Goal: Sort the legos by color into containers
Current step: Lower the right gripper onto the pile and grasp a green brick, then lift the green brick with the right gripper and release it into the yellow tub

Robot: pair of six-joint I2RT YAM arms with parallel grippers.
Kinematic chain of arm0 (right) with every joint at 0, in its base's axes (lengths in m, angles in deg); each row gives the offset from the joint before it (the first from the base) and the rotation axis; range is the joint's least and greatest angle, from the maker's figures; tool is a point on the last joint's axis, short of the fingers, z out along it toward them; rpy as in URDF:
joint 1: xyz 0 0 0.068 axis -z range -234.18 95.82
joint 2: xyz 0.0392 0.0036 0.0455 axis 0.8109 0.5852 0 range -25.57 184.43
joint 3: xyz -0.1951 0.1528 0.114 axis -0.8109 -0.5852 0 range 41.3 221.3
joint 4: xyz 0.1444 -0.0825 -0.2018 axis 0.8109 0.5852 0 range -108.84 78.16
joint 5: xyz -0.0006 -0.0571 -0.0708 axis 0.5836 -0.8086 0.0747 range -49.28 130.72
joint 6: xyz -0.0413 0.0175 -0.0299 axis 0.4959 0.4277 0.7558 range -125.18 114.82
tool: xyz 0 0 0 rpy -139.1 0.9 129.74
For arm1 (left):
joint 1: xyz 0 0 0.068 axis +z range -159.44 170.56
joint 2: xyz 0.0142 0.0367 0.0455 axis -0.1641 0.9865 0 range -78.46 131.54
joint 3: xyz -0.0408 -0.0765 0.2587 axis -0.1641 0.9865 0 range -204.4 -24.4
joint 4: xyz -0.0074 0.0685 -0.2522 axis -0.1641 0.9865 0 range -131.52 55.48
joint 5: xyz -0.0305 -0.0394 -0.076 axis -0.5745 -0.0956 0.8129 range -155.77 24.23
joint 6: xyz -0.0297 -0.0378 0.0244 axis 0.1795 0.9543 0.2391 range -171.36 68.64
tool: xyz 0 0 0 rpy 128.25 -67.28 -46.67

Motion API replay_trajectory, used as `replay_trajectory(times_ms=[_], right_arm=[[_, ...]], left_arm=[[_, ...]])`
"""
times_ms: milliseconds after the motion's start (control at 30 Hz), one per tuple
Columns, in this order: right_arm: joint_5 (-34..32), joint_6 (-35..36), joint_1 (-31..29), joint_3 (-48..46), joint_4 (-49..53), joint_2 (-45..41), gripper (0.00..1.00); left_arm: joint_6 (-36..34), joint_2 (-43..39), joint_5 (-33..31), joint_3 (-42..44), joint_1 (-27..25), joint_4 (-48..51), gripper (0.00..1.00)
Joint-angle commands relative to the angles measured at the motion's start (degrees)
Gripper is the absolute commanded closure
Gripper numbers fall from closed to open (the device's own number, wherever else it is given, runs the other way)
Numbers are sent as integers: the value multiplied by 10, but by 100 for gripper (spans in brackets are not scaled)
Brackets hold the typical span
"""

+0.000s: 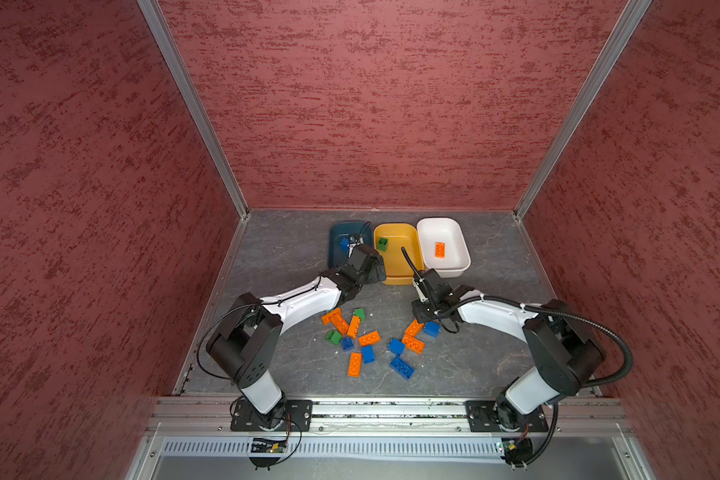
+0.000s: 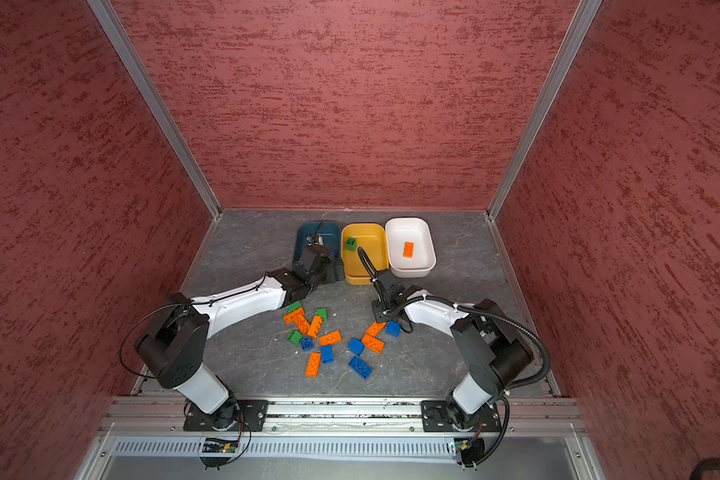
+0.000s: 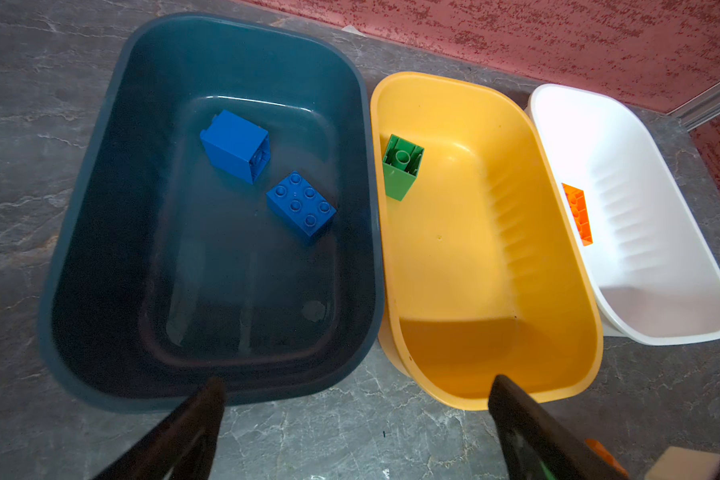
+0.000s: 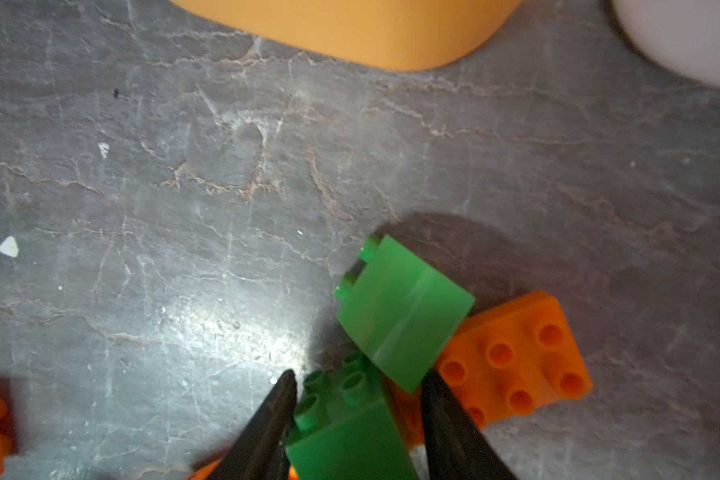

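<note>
Inside the dark blue tub (image 3: 100,249): two blue legos (image 3: 235,145). Inside the yellow tub (image 3: 454,270) right beside it: one green lego (image 3: 402,166), upside down. Inside the white tub (image 3: 641,270): one orange lego (image 3: 578,212). Many loose legos (image 1: 368,338) (blue, green and orange) mixed up on the grey surface (image 4: 184,208), well in front of the tubs. Wide apart and empty: the left gripper (image 3: 356,380), near the front edge of the dark blue tub. Down among the loose ones: the right gripper (image 4: 358,374), one finger on each side of a small green brick (image 4: 341,432). Not squeezing it yet. Just beside, a second green brick (image 4: 404,311), partly over a flat orange brick (image 4: 516,361).
</note>
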Motion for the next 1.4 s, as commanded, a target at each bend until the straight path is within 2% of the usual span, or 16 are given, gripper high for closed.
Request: replay_trajectory(times_ms=[0,200,567,700,900,1000,1133,1367], right_arm=[[-13,-2,-5,5,10,0,58],[-34,1,-6,-6,8,-23,67],[-40,-1,-5,-19,-35,-65,75],[-34,-1,-5,-21,-73,-85,76],[-37,-17,-5,-13,-181,-109,77],[-44,-21,-4,11,-234,-91,77],[-43,-19,11,76,-264,-5,77],[-92,14,33,217,-195,139,77]], left_arm=[[2,12,-3,-12,-2,-2,0],[3,13,-3,-9,-2,0,1],[1,22,0,-18,-1,5,0],[3,23,-1,-17,-1,4,0],[3,21,-3,-14,-1,2,1],[1,17,-4,-12,0,2,0],[2,7,-7,-5,2,5,0],[5,-25,-21,20,5,16,1]])
